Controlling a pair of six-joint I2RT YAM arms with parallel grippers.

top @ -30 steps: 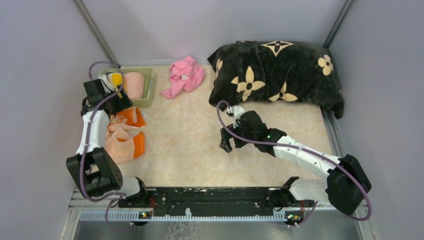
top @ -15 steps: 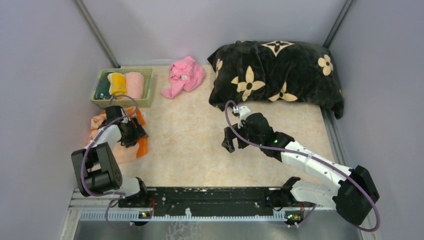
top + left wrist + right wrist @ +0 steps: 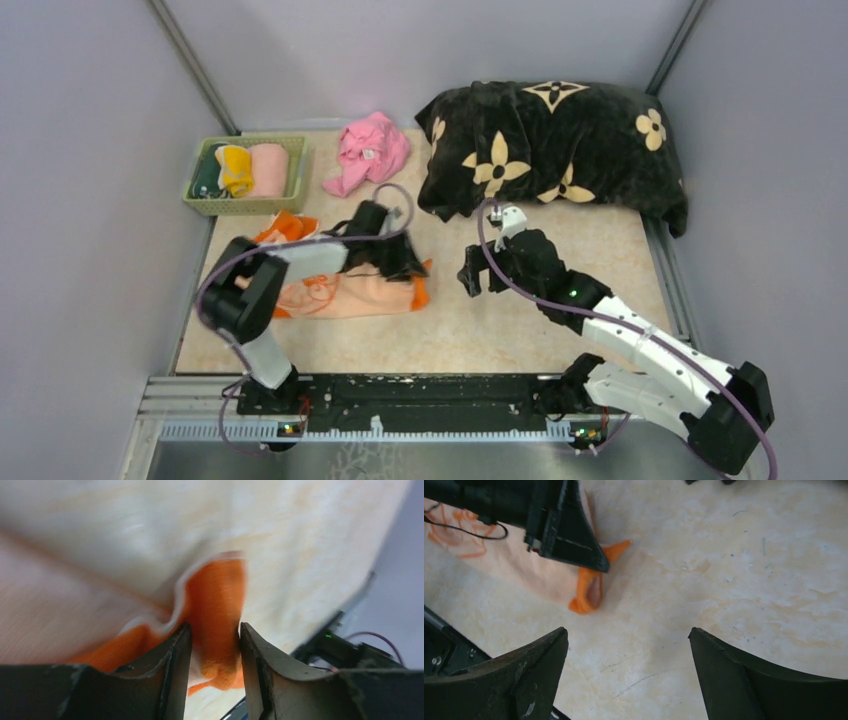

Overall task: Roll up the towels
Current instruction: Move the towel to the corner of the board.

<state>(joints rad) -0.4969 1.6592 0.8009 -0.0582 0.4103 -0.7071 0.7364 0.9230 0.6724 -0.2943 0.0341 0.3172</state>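
Observation:
A peach towel [image 3: 335,296] with an orange border lies stretched and creased across the left middle of the table. My left gripper [image 3: 405,264] is at its right end, shut on the orange border [image 3: 216,600], which bunches between both fingers. In the left wrist view the gripper [image 3: 214,630] pinches that fold just above the tabletop. My right gripper [image 3: 478,281] hovers a little right of the towel, jaws wide open and empty. The right wrist view shows the gripper [image 3: 628,635] over bare table, with the towel's orange corner [image 3: 586,592] and the left fingers [image 3: 569,535] ahead.
A green basket [image 3: 297,186] at the back left holds rolled cloths, one yellow [image 3: 235,168] and one peach [image 3: 268,168]. A crumpled pink cloth [image 3: 370,150] lies beside it. The big black pillow with beige flowers [image 3: 560,150] fills the back right. Walls close in on both sides.
My left arm swung from the left edge to the table's middle, closing on the towel's orange border and dragging the towel rightward. The right gripper shifted slightly right, staying open.

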